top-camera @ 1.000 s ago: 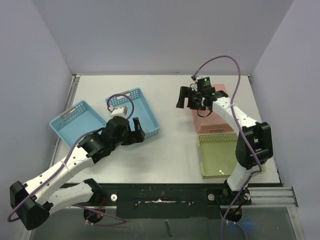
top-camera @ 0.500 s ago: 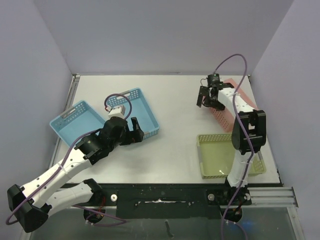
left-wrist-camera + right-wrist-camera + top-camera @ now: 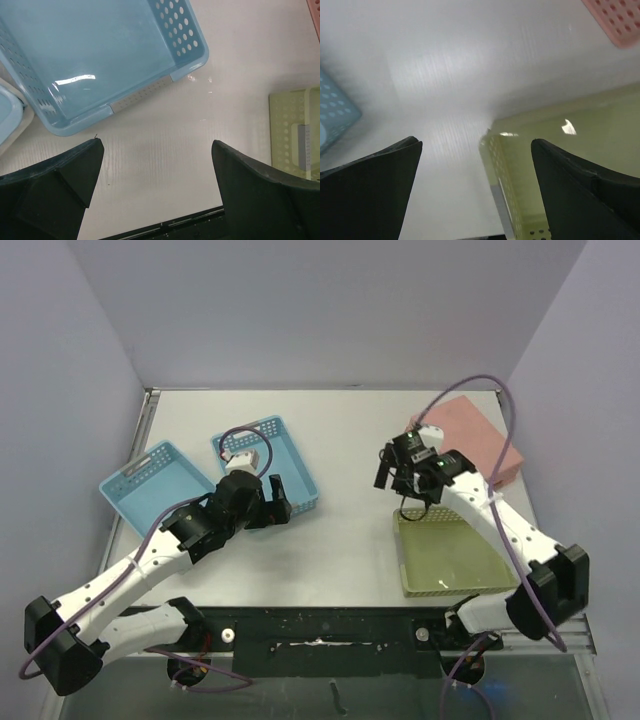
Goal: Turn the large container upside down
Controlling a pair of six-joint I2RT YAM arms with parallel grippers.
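Observation:
The pink container point(image 3: 468, 438) lies at the back right with its solid bottom facing up; one corner shows in the right wrist view point(image 3: 615, 20). My right gripper point(image 3: 400, 478) is open and empty, apart from it, above the far left corner of the green container point(image 3: 450, 558). In the right wrist view the open fingers point(image 3: 476, 144) frame that green corner point(image 3: 560, 150). My left gripper point(image 3: 277, 502) is open and empty at the near edge of a blue basket point(image 3: 270, 465). In the left wrist view its fingers point(image 3: 156, 145) stand over bare table.
A second blue basket point(image 3: 150, 485) lies at the left, touching the first. The first blue basket fills the top of the left wrist view point(image 3: 100, 50), and the green container shows at its right edge point(image 3: 292, 125). The table's black front rail point(image 3: 330, 625) runs along the near side.
My right gripper has let go of the pink container, which now rests bottom-up at the back right. The right arm has swung nearer, over the green container's corner. The left arm barely moved.

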